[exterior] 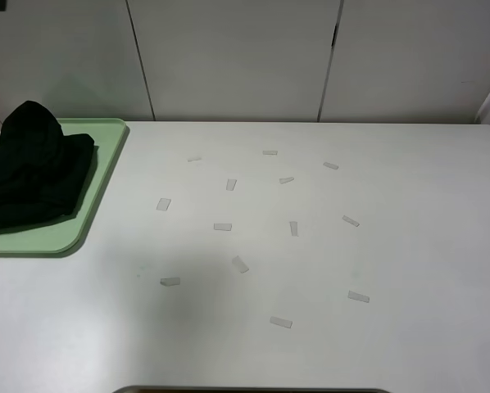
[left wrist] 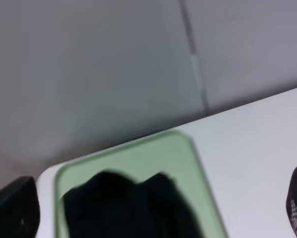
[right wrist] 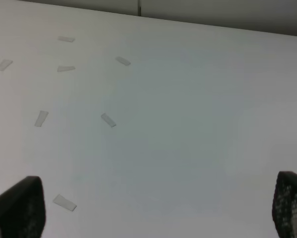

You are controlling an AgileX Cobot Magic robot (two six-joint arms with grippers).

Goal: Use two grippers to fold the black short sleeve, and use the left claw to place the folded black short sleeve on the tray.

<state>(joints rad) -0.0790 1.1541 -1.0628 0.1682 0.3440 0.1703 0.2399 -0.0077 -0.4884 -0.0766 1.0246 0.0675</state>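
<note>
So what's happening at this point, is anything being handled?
Nothing is being handled. The black short sleeve lies bunched on the green tray at the table's far left corner. Neither arm appears in the high view. The left tool hangs open above the tray, and the right tool is open over bare table dotted with tape strips.

Your left gripper (left wrist: 158, 213) stood with jaws spread wide; your right gripper (right wrist: 158, 208) likewise, holding nothing.
</note>
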